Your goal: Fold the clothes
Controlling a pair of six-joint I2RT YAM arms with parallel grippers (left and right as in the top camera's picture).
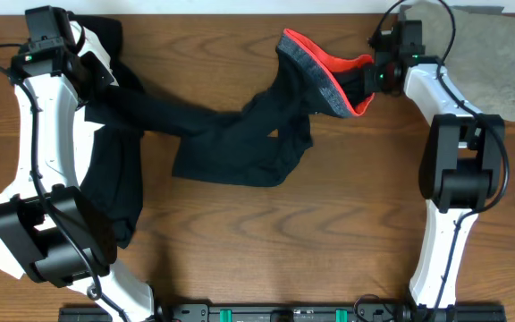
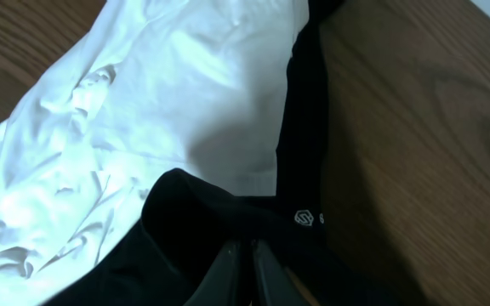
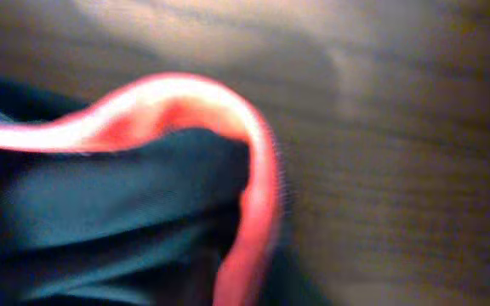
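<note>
Black leggings (image 1: pixel 240 134) lie stretched across the wooden surface (image 1: pixel 284 241) from the overhead camera, running from the upper left to the upper right with a crumpled bunch in the middle. Their grey and red-orange waistband (image 1: pixel 325 72) stands lifted at the right end, and the right hand (image 1: pixel 375 76) is closed on it, right at its edge. At the other end a leg of the leggings leads to the left hand (image 1: pixel 104 80), which is pressed into the dark fabric. A second black garment (image 1: pixel 119 179) lies under and beside the left arm, down the left side of the surface. A khaki cloth (image 1: pixel 494 54) sits flat in the far right corner, behind the right arm and apart from the leggings.

From the left wrist, the fingers (image 2: pixel 228 268) are drawn together at the bottom of the picture, pinching a fold of black fabric. That fabric carries a small white logo (image 2: pixel 303 218). A rumpled white piece (image 2: pixel 143 102) spreads beneath and beyond it, and bare wood shows on the right.

From the right wrist, everything is blurred and very close. The red-orange edge of the waistband curves across the picture with dark fabric inside the curve, and brown wood lies behind. The fingers themselves do not show here.
</note>
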